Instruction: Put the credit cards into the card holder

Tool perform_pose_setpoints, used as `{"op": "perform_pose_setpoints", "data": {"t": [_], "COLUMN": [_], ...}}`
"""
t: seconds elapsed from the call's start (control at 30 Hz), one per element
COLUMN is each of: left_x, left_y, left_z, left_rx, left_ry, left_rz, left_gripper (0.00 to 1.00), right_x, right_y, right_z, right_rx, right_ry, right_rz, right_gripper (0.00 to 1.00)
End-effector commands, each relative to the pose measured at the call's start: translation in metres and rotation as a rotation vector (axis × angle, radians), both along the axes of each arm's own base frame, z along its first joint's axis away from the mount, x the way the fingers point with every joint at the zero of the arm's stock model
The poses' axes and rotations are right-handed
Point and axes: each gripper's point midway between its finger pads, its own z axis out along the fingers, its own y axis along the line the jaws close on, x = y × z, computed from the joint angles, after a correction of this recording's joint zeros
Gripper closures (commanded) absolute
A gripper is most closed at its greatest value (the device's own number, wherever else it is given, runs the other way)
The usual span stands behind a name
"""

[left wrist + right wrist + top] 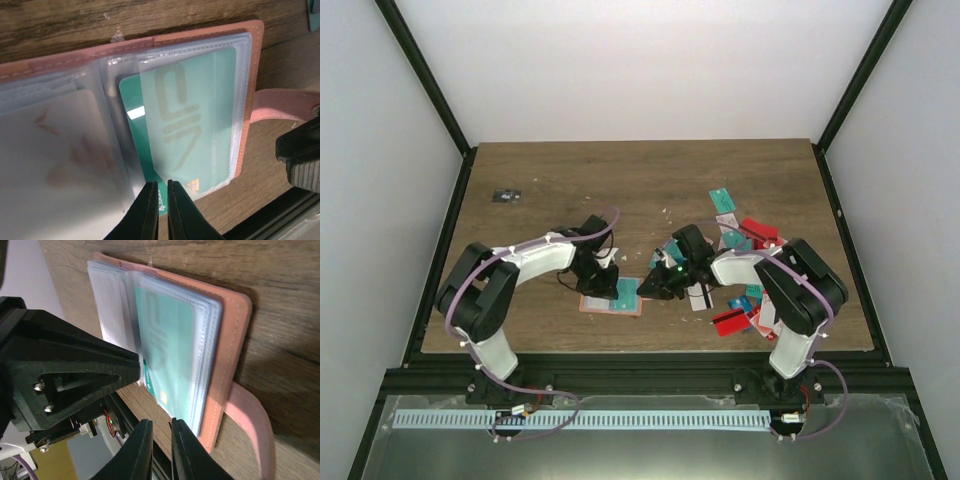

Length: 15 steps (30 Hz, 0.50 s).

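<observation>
The salmon-pink card holder point(612, 302) lies open on the wooden table point(620, 175), near its front edge, between the 2 grippers. Its clear plastic sleeves point(70, 140) are fanned out and its strap tab point(285, 102) points toward the right arm.

1 teal card point(200, 125) sits most of the way inside a sleeve on the tab side, with its lower left corner sticking out of the sleeve mouth. The left gripper point(160, 186) has its fingers drawn almost together, with only a thin slit between them. The tips are right at that exposed corner, and whether they pinch it cannot be told.

The right gripper point(161, 422) is just beside the holder's tab side. Its jaws are nearly closed, with nothing between them.

The rest of the credit cards point(735, 238), teal, red and white, lie scattered on the table's right side around the right arm. A small dark object point(506, 196) rests well apart at the far left.
</observation>
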Motion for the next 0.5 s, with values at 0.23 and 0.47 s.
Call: {"op": "perform_pose_setpoints", "data": {"t": [0.23,0.47], "left_x": [-0.008,-0.014], "left_y": [0.004,0.009], "left_z": [-0.024,-0.033], "left_rx": [0.043,0.058], "left_ry": [0.021,0.04], "left_rz": [-0.044,-0.047], "left_gripper": [0.96,0.96], "right_x": [0.008,0.007], "right_y": [0.015,0.015], "right_z": [-0.004,-0.009], "right_rx": [0.013,0.005], "right_ry": [-0.001,0.006], "right_rz": [0.037,0.041], "right_gripper": [0.85,0.82]}}
